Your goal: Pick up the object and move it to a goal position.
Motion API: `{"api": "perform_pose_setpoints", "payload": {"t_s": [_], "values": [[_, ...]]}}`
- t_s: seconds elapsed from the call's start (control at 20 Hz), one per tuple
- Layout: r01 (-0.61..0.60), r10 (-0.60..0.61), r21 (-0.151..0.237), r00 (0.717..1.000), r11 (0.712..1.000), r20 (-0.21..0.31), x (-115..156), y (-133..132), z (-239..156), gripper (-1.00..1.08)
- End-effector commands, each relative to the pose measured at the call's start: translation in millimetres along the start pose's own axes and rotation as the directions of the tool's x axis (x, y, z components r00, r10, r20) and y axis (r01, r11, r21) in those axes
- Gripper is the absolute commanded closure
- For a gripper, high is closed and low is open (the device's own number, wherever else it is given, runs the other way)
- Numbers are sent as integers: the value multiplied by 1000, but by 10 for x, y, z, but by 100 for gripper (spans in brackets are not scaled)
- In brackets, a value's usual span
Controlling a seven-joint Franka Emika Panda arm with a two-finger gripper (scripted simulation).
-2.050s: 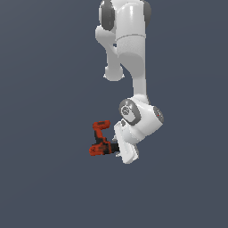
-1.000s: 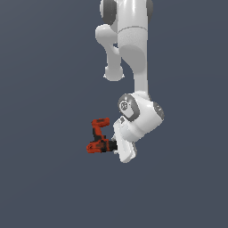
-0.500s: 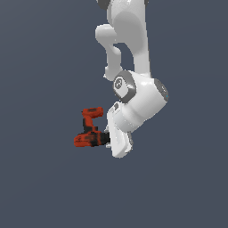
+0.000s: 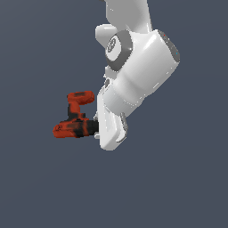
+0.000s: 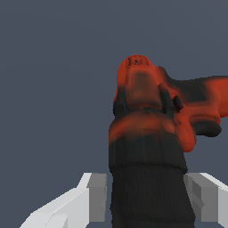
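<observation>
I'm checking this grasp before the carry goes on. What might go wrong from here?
1. The fingers clamp only the black chuck end of the drill; its red body and battery base stick out far from the gripper, so it may pivot or droop.
2. The chuck looks round, so the drill might roll between the fingers.
3. Nothing shows beneath it, so a slip would probably mean a drop.

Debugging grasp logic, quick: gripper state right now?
Gripper: shut on the drill, fingers clamped on either side of its black chuck end.
</observation>
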State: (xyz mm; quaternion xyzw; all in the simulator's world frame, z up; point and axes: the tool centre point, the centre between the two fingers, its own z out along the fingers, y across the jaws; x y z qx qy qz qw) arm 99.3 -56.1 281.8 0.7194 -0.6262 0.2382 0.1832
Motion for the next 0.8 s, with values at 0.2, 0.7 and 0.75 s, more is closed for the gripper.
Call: {"api": "perform_pose_setpoints", "payload": {"t_s": [0.2, 0.7, 0.75], "values": [[-1, 1, 7, 1000, 1000, -2, 450, -109, -408, 108], [1, -1, 8, 1000, 1000, -2, 649, -173, -589, 108], [1, -1, 8, 1000, 1000, -2, 651, -173, -590, 108]]}}
